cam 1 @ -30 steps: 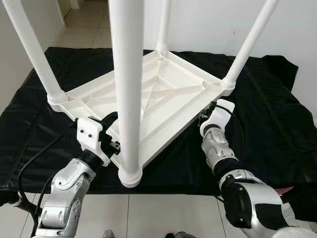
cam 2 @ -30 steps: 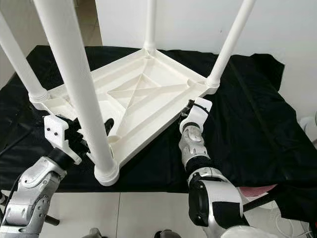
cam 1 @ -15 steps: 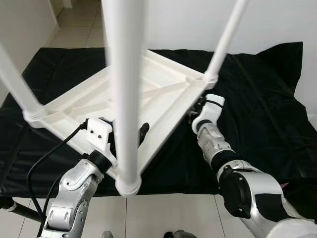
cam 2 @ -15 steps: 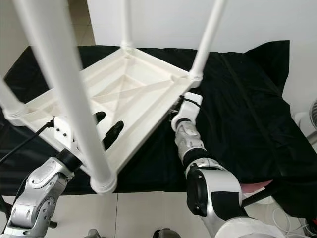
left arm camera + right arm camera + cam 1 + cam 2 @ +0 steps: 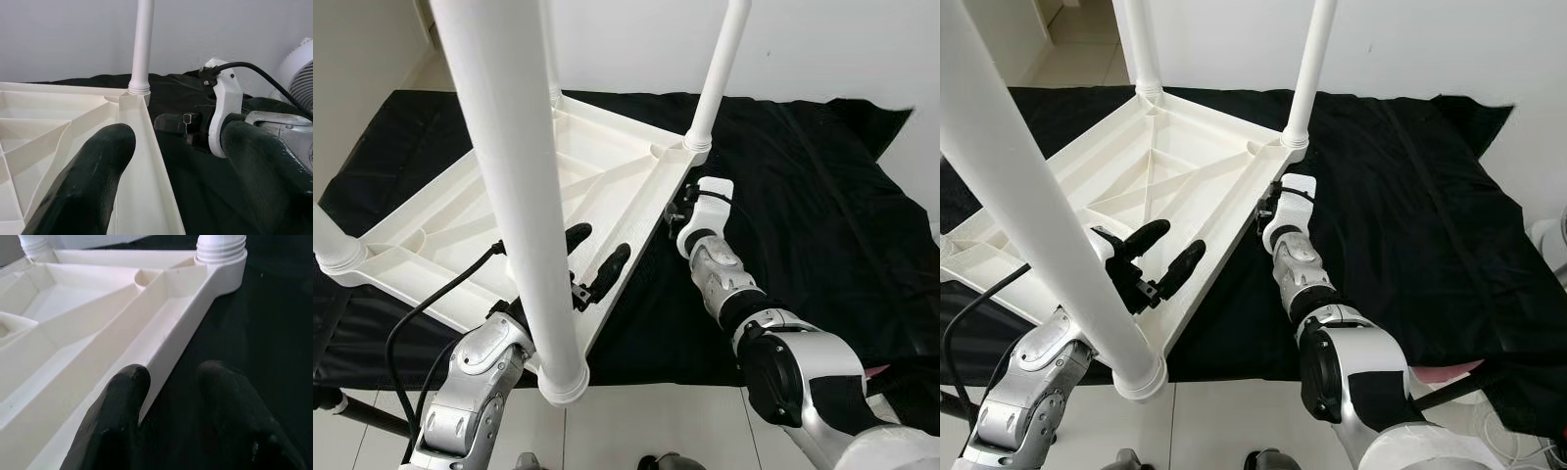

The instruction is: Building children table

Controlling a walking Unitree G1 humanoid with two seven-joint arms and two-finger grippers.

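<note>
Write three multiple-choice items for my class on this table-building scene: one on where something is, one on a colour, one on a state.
1. Where does the right gripper sit?
A. On top of a leg
B. At the table's edge near a leg socket
C. On bare tiles

2. What colour is the cloth under the table?
A. Black
B. Red
C. White

3. How are the left gripper's fingers?
A. Shut on a leg
B. Holding a tool
C. Spread apart, over the upturned tabletop

Answers: 1 B, it sits against the rim just below the corner leg. 2 A, the cloth is black. 3 C, the left head view shows both fingers apart over the upturned tabletop.
</note>
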